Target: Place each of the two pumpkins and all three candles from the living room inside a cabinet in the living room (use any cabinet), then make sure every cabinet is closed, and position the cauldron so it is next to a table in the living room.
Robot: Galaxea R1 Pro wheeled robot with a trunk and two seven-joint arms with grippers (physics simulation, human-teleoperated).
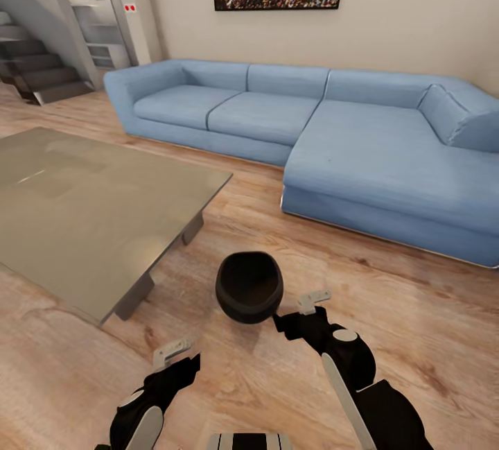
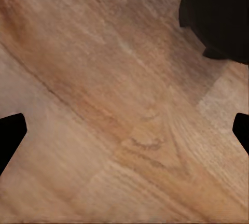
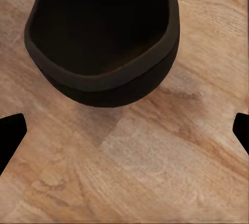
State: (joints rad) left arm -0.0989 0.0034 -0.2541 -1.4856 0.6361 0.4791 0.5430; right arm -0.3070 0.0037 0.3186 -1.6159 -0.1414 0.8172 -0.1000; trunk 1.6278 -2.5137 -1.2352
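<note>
One cauldron [image 1: 249, 288], black, round-bellied, open-mouthed, standing on the wood floor [image 1: 388, 311] just off the near corner of the grey coffee table [image 1: 83, 207] and apart from its slanted leg; a blue sectional sofa [image 1: 360, 138] lies beyond.

Handling, judged: rigid, probably weighty for its size, with a smooth curved belly likely to slide between flat pads. Best hold appears to be the thick rolled rim [image 3: 111, 79], one finger inside the mouth and one outside; no handle is visible.

Right gripper [image 1: 299, 311]: held low, just beside the pot's near right side, not touching it, arm reaching forward with the wrist angled toward the rim. Its wrist camera looks down into the dark bowl, fingertips [image 3: 11, 130] spread wide with bare floor between, nothing held.

Left gripper [image 1: 174, 360]: lower and back, well clear of the pot, pointed at the floorboards, fingertips [image 2: 10, 130] likewise spread and empty; a dark edge of the pot sits at a corner of its view.
</note>
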